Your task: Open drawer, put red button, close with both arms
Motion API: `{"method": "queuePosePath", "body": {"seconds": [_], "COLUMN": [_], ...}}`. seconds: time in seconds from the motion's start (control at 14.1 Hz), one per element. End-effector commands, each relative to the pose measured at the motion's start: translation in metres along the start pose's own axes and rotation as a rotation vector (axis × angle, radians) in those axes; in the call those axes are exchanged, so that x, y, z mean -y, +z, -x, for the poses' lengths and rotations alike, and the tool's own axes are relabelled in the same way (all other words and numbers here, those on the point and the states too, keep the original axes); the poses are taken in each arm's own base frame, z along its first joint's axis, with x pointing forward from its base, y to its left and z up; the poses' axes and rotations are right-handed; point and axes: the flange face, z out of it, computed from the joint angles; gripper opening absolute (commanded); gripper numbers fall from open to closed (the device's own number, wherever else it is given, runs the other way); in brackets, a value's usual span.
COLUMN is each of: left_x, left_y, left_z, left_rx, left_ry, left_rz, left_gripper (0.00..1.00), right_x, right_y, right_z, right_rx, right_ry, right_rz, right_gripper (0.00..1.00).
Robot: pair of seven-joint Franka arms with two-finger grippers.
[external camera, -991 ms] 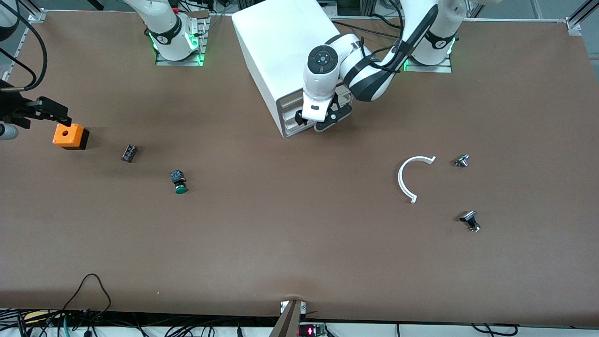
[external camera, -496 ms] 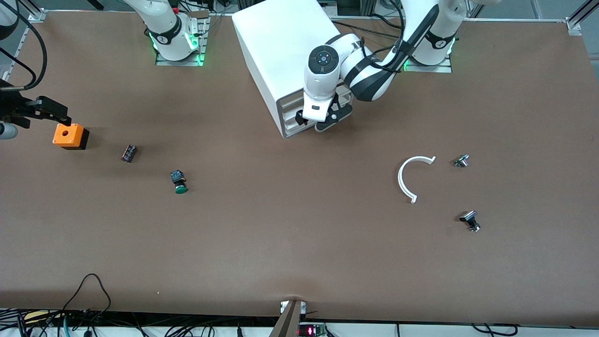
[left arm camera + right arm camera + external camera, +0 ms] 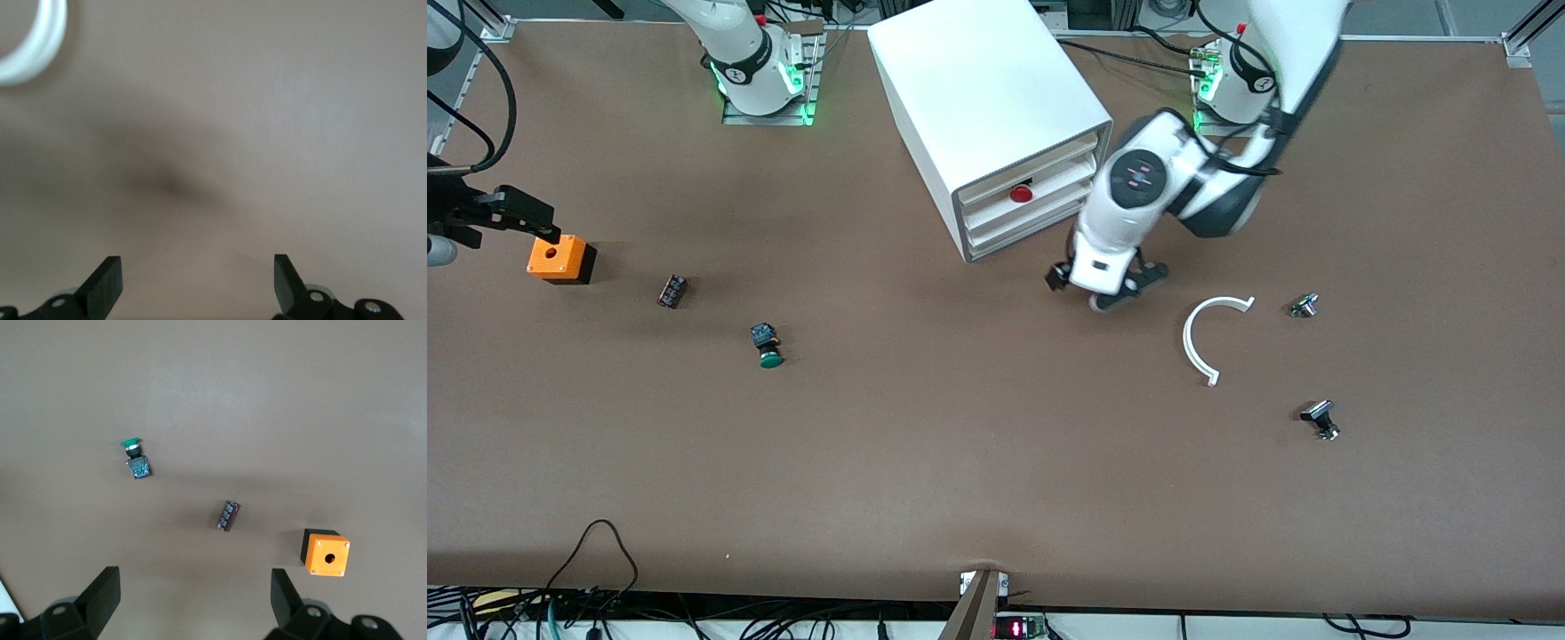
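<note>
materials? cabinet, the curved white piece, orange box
Cabinet: looks like moulded white plastic, matte, with rounded edges and uniform colour.
Curved white piece: likely plastic too, a thin smooth arc of even white; could be printed, cannot tell.
Orange box: orange lid with a round hole and corner screws on a black base; probably plastic, semi-matte.

The cabinet [image 3: 983, 89] is white, and the red button [image 3: 1021, 194] shows its red cap in the white drawer [image 3: 1040, 188]. The bench [image 3: 960, 462] is brown. Near the right arm's edge stand an orange box [image 3: 557, 257] and a green-capped button [image 3: 768, 348]. The curved piece [image 3: 1202, 338] is white.
</note>
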Motion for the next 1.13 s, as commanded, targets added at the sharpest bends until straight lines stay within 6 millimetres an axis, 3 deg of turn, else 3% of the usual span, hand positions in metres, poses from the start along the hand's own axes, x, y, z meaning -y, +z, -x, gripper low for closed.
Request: {"method": "queuePosePath", "body": {"seconds": [0.0,0.28,0.71,0.85,0.99,1.06], "left_x": [0.025,0.072,0.171,0.213,0.257,0.269], "left_y": [-0.051,-0.124,-0.284,-0.316,-0.335,-0.340], "left_z": [-0.033,-0.069,-0.109,-0.124,-0.142,-0.146], "left_rx": [-0.058,-0.123,-0.119,-0.085,-0.055,-0.059], "left_ry": [0.053,0.044,0.190,0.209,0.201,0.210], "left_rz": [0.003,-0.003,-0.114,-0.088,-0.023,-0.018], "left_gripper": [1.00,1.00,1.00,1.00,1.00,1.00], "right_x": [0.000,0.000,-0.003,-0.005,-0.004,-0.004], "right_y": [-0.007,-0.007,-0.008,-0.009,-0.009,-0.009], "right_z": [0.006,0.006,0.005,0.004,0.004,0.004], "right_rx": [-0.026,-0.028,-0.039,-0.054,-0.052,-0.051], "right_ry": [-0.002,-0.007,-0.014,-0.012,-0.026,-0.028], "right_rz": [0.007,0.006,0.005,0.008,0.009,0.009], "right_gripper": [1.00,1.00,1.00,1.00,1.00,1.00]}}
